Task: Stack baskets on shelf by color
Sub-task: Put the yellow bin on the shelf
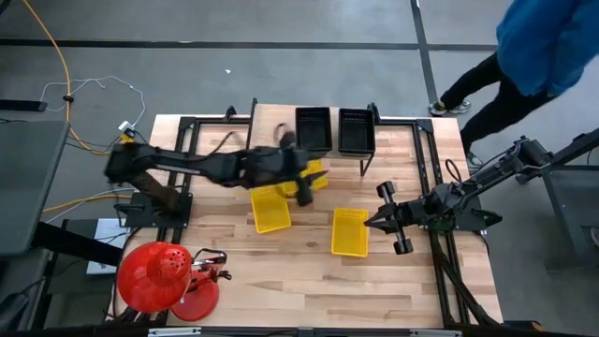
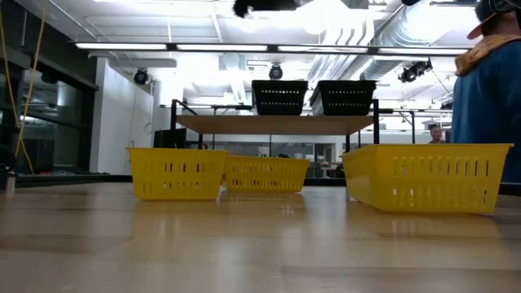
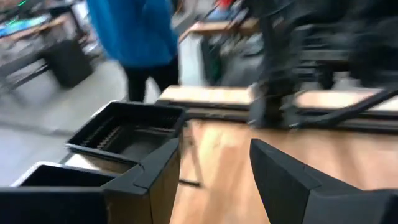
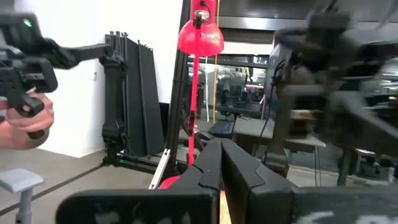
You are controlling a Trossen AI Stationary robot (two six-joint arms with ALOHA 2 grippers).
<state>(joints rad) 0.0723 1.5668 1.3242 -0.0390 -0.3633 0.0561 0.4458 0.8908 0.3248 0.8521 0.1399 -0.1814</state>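
Two black baskets (image 1: 314,129) (image 1: 356,130) stand side by side on the shelf (image 2: 277,124) at the table's far edge; the left wrist view shows them too, basket (image 3: 124,134) and basket (image 3: 50,177). Three yellow baskets rest flat on the tabletop: one (image 1: 271,209), one (image 1: 350,231), and one (image 1: 318,175) partly under my left arm. My left gripper (image 3: 214,149) is open and empty, raised above the table just in front of the shelf (image 1: 307,180). My right gripper (image 1: 370,223) is shut and empty, right of the yellow basket, fingers pointing to the table's left (image 4: 221,155).
A red desk lamp (image 1: 154,276) sits at the table's near left corner. A person in a blue top (image 1: 552,42) stands beyond the far right corner. Bare tabletop (image 1: 309,290) stretches along the near side.
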